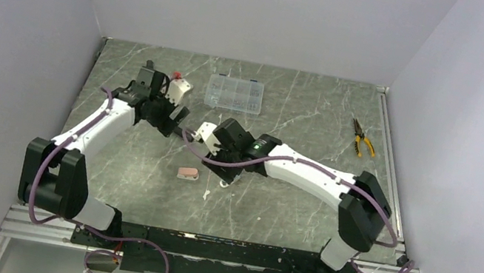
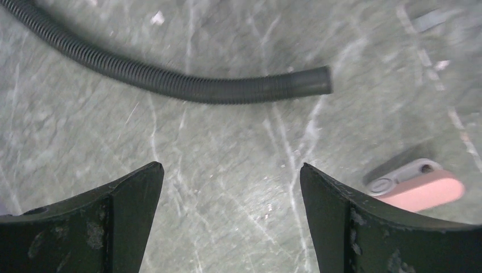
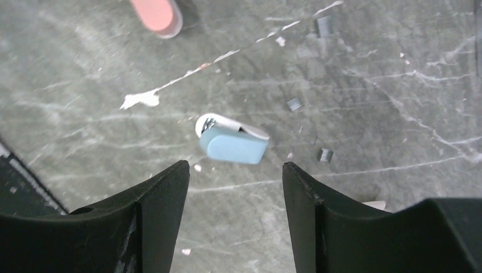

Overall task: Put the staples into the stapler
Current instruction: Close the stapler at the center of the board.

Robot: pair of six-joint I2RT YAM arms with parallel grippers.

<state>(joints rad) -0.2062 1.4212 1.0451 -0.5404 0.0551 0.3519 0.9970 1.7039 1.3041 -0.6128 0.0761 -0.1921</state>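
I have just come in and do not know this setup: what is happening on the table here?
Two robot arms are at work on loading a stapler, but neither grips anything at this moment. The right arm hovers with open jaws over a blue stapler, which lies on the table with small staples loose beside it. The left arm, jaws open too, is above a black hose, with a pink stapler close by.

Boxed in by plain pale lilac walls (image 1: 262,5) on three sides of a grey-green, white-veined marbled table (image 1: 304,110); evenly lit.
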